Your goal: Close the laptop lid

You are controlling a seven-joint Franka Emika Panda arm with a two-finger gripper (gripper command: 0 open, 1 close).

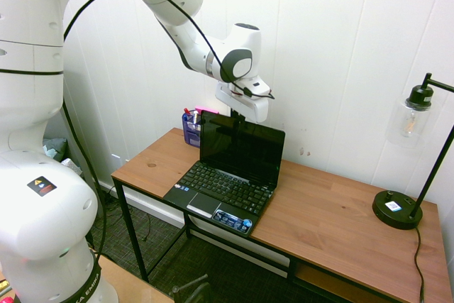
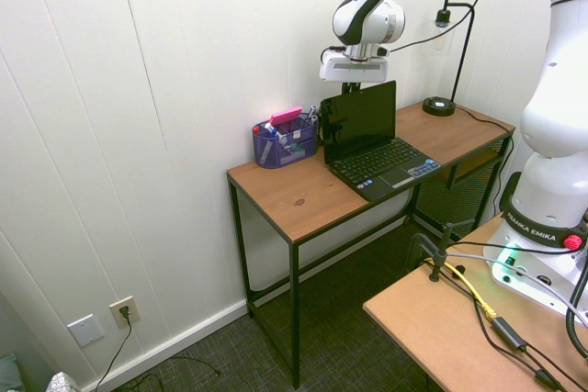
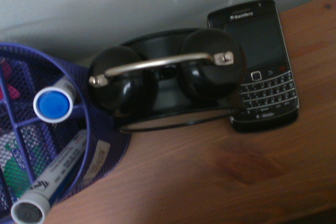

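A small black netbook (image 1: 223,191) stands open on the wooden desk (image 1: 333,221), its laptop lid (image 1: 241,150) upright with the dark screen facing the desk's front. My gripper (image 1: 235,116) hangs just behind the lid, with its fingertips below the top edge, fingers shut with nothing visibly between them. From the other side, the gripper (image 2: 351,88) sits right behind the lid (image 2: 360,112). The wrist view looks down behind the laptop and shows no lid.
A blue mesh pen holder (image 1: 191,127) with markers stands beside the laptop by the wall. Behind the lid lie black headphones (image 3: 163,80) and a black phone (image 3: 262,61). A black lamp (image 1: 397,207) stands at the desk's far end. The white wall is close behind.
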